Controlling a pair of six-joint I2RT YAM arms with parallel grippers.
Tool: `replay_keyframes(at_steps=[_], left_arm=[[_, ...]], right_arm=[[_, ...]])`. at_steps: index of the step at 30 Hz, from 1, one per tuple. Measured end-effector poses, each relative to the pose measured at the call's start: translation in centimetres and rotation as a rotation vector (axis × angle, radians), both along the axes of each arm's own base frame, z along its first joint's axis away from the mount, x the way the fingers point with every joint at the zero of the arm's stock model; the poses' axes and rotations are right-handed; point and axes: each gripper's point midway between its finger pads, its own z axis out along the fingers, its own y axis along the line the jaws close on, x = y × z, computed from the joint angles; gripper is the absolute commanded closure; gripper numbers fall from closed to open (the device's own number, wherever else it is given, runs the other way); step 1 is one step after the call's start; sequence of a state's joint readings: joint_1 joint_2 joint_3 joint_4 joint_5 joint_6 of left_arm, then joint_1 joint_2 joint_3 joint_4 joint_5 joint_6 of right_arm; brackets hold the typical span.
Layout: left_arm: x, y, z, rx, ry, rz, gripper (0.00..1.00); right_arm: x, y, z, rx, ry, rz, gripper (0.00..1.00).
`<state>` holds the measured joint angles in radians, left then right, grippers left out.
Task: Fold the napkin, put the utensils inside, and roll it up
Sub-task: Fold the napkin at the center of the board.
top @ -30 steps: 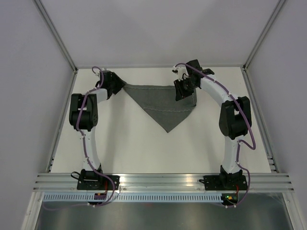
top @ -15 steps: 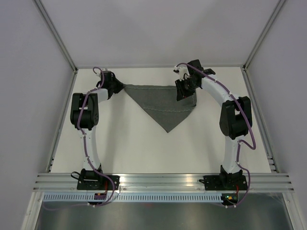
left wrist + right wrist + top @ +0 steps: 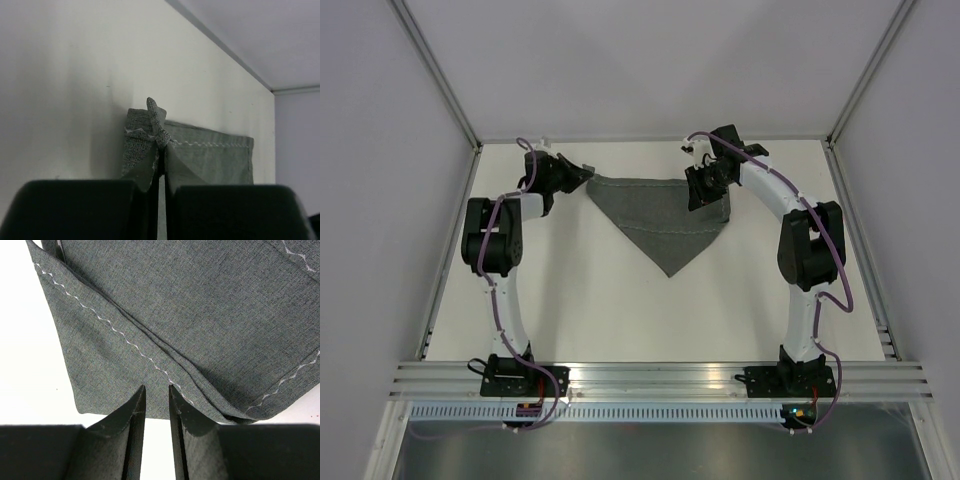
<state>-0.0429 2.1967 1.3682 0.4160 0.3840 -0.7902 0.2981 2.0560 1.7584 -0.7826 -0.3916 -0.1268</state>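
Since the napkin (image 3: 665, 215) lies as a triangle on the far half of the table (image 3: 620, 310), its long folded edge runs left to right along the far side and its point aims back toward the arm bases. That's the bit that matters.

The left gripper (image 3: 582, 181) is right at the left end of that long edge. In its wrist view the jaws are clamped together on the corner (image 3: 159, 131), with a little tuft of cloth puckered up between them.

The right gripper (image 3: 705, 192) sits over the right end. Its fingers (image 3: 135, 410) are only a narrow slot apart with nothing between them, just over a layered edge with the pale stitched line (image 3: 125, 340) running diagonally past. Can't tell if the tips touch the cloth.

So each arm has its own end, and my guess is the left one makes the next fold alone, carrying its corner in to the right. Layers under the right one look stacked. No utensils in any view, and nothing is in the way.
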Motion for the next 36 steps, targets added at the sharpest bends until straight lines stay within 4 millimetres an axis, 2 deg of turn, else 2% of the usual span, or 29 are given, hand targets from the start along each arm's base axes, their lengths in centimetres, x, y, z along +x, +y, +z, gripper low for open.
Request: replay_keyframes(at_steps=[5,9,13,17,19,26,36], left_arm=[[-2.5,-3.8,4.0,-0.053,-0.126,-0.185,0.98],[-5.7,-9.0,6.7,-0.064,-0.218,-0.394,0.98],[-9.7,-14.3,6.8,-0.045,-0.258,-0.6,0.98],[-13.7,-17.5,5.2,-0.026,-0.255,-0.753,0.98],[-15.1,-18.1,4.2,-0.015,-0.239,-0.801,0.98],[-18.6,-18.2,1.4,0.043,-0.2,-0.896,0.98],[-21.2,-18.9,0.8,0.159,-0.23,-0.967,0.98]], right_arm=[[0.0,0.0,-0.1,-0.001,0.001,-0.001,0.7],[0.0,0.0,0.0,-0.001,-0.001,-0.001,0.69],[0.0,-0.1,0.5,-0.002,-0.013,-0.003,0.7],[0.0,-0.1,0.9,-0.001,-0.024,-0.004,0.7],[0.0,-0.2,1.1,-0.001,-0.027,-0.004,0.7],[0.1,-0.3,1.0,-0.007,-0.031,-0.008,0.7],[0.1,-0.5,0.7,-0.021,-0.028,-0.014,0.7]])
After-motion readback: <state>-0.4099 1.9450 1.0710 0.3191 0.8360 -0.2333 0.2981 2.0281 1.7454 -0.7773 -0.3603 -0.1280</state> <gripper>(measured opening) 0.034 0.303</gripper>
